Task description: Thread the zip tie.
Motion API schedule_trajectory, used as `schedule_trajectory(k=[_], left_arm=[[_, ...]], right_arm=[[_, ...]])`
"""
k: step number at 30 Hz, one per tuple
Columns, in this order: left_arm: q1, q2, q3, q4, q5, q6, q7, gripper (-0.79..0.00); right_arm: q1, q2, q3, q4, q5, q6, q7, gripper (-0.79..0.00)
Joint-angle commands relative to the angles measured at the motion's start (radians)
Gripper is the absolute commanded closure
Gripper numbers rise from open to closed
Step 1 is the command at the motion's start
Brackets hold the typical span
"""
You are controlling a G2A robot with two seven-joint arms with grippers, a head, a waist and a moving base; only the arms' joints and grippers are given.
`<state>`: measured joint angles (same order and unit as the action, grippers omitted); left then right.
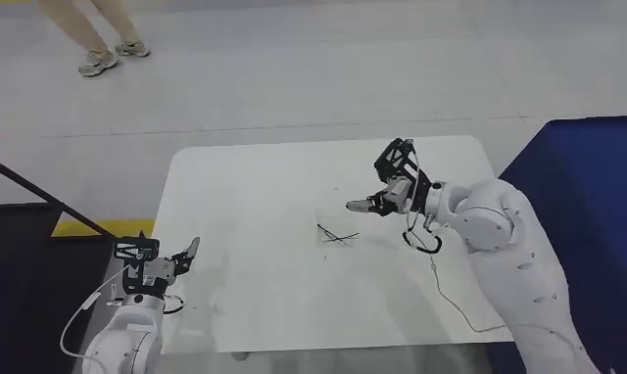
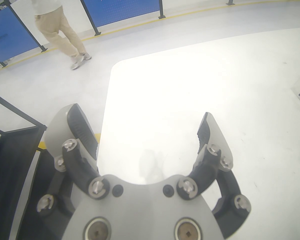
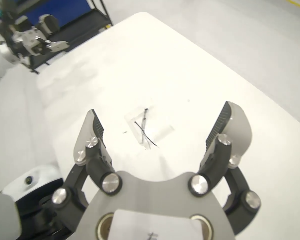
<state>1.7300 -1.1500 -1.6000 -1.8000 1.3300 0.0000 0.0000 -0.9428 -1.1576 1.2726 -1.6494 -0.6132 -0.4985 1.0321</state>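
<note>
White is the table (image 1: 255,296), and at its near left edge hangs the left gripper (image 1: 186,252), its jaws spread wide with nothing between them; by its own wrist view there is bare tabletop under it, and it sits well apart from the work. Farther in, about mid-table, stands a shallow clear tray (image 1: 321,217); inside it lie the zip ties (image 1: 338,237), thin black strips crossed over one another, one tail seeming to reach over the tray's near rim. How many there are is hard to tell; two at least. Just beyond the tray, on its right side, the right gripper (image 1: 364,205) hovers above the table, tips pointing toward the ties; its wrist view shows the jaws wide apart and empty, with the ties between them in line of sight but below and ahead, not touched.

The step in hand looks like the very first: the approach to pick up a tie; nothing is gripped and nothing threaded. The next move probably calls for the right gripper to descend into the tray and close on one strap clear of the crossing; the straps are flat and thin, so the tips must come right down to the tray floor; then the left gripper has to come across for the other end.
</note>
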Motion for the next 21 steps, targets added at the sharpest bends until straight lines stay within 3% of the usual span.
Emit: schedule_trajectory(k=[1,5,7,15,17,18,21], left_arm=[[0.0,0.0,0.0,0.0,0.0,0.0,0.0,-0.785],[0.0,0.0,0.0,0.0,0.0,0.0,0.0,-0.785],[0.0,0.0,0.0,0.0,0.0,0.0,0.0,-0.785],[0.0,0.0,0.0,0.0,0.0,0.0,0.0,-0.785],[0.0,0.0,0.0,0.0,0.0,0.0,0.0,-0.785],[0.0,0.0,0.0,0.0,0.0,0.0,0.0,-0.785],[0.0,0.0,0.0,0.0,0.0,0.0,0.0,-0.785]], right_arm=[[0.166,-0.02,-0.12,0.099,0.112,0.103,0.289,-0.785],[0.38,-0.068,-0.29,0.318,0.257,0.139,0.395,-0.785],[0.456,-0.086,-0.369,0.401,0.247,0.144,0.433,-0.785],[0.456,-0.086,-0.369,0.401,0.247,0.144,0.433,-0.785],[0.422,-0.092,-0.461,0.348,0.392,0.133,0.424,-0.785],[0.468,-0.084,-0.504,0.374,0.339,0.157,0.447,-0.785],[0.557,-0.093,-0.592,0.462,0.453,0.214,0.504,-0.785]])
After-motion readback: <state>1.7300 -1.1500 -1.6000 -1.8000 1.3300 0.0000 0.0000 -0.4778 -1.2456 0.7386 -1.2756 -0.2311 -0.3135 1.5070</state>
